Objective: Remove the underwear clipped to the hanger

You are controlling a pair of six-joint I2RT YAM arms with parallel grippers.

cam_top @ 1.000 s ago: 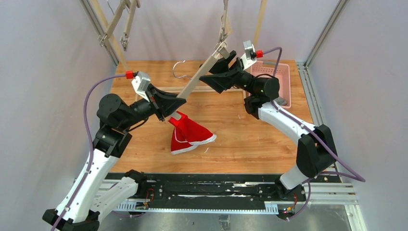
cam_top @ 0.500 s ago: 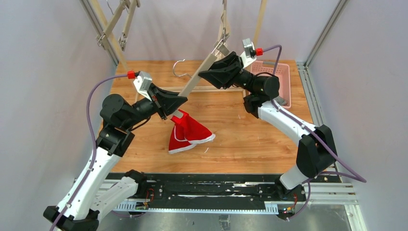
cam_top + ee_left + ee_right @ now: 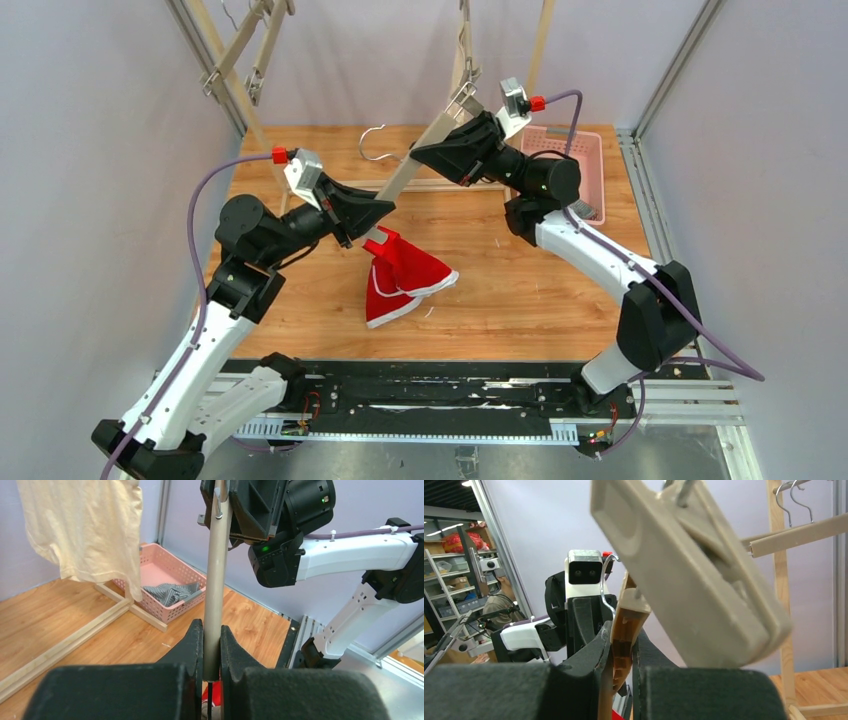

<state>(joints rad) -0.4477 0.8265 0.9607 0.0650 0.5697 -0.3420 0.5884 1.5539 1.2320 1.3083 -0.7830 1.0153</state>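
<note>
The beige hanger (image 3: 412,165) slants across the middle, held at both ends. My left gripper (image 3: 385,212) is shut on its lower end, the bar (image 3: 216,580) standing pinched between my fingers (image 3: 196,640). The red underwear (image 3: 405,275) with white trim hangs from that lower end, its hem clear above the table. My right gripper (image 3: 420,152) is shut on the bar at the hanger's upper part; a large beige clip (image 3: 689,570) fills the foreground. Cream underwear (image 3: 90,530) hangs at the back. Grey underwear (image 3: 172,592) lies in the pink basket (image 3: 150,575).
The pink basket (image 3: 570,150) sits at the table's far right. A wooden rack base (image 3: 350,185) runs along the back, with more hangers (image 3: 240,60) on it at upper left. The hanger's metal hook (image 3: 372,140) sticks out toward the back.
My right gripper has closed onto the hanger's bar. My left arm has shifted slightly right with the hanger, and the red underwear has swung a little to the right.
</note>
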